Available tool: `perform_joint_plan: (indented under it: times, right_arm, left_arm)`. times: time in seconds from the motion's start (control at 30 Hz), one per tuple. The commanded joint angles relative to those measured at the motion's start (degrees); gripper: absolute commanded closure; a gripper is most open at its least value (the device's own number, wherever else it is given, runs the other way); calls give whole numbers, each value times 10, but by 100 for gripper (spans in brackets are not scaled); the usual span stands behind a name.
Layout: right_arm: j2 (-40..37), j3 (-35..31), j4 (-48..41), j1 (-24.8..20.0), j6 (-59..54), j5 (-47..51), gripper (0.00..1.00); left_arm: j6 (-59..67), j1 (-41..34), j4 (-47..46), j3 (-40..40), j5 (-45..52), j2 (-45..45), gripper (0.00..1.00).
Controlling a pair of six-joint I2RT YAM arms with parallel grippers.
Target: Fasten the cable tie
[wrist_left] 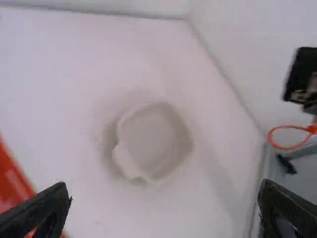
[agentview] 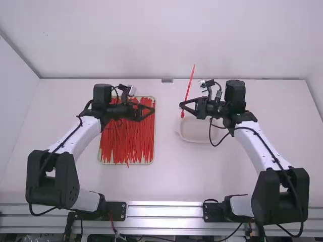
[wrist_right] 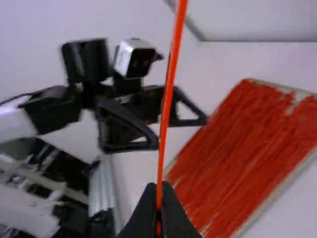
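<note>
My right gripper (agentview: 182, 105) is pinched tight on one red cable tie (agentview: 188, 88), its tail standing up over the white bowl (agentview: 199, 136) near the table's far edge. My left wrist camera catches the bowl. My left gripper (agentview: 150, 110), fingers wide apart, hovers above the tray (agentview: 126, 164) of spare ties (agentview: 126, 138)

cable tie (agentview: 189, 83) red | tie pile (agentview: 127, 137) red | bowl (agentview: 195, 134) white | table (agentview: 202, 169) white | right end effector (wrist_right: 157, 191) black

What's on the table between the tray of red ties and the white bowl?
Nothing. In the high view, the strip of white table between the tray and the bowl is bare.
</note>
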Motion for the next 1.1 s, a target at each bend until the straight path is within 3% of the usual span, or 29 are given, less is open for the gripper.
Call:
perform_joint_plan:
  times: [0.0, 0.03, 0.2, 0.37, 0.53, 0.83, 1.07]
  right_arm:
    - [-7, 12, -27, 12, -102, 134, 100]
    - [-7, 12, -29, 12, -104, 139, 100]
    - [-7, 11, -89, 40, -110, 348, 100]
    - [-7, -12, -91, 71, -109, 496, 100]
    - [-7, -57, -50, 62, -88, 525, 100]
    - [-7, -152, 40, 5, -73, 502, 100]
    - [-7, -203, 103, 0, -49, 507, 100]
  left_arm:
    - [25, -16, -33, 10, -122, -1, 1]
    - [24, -17, -37, 10, -127, -1, 1]
    - [-27, -47, -127, 5, -330, -1, 1]
    - [-24, -64, -150, -9, -375, -1, 1]
    - [-24, -59, -146, -26, -388, -1, 1]
    - [-25, -64, -135, -53, -421, -1, 1]
    - [-39, -61, -105, -80, -414, -1, 1]
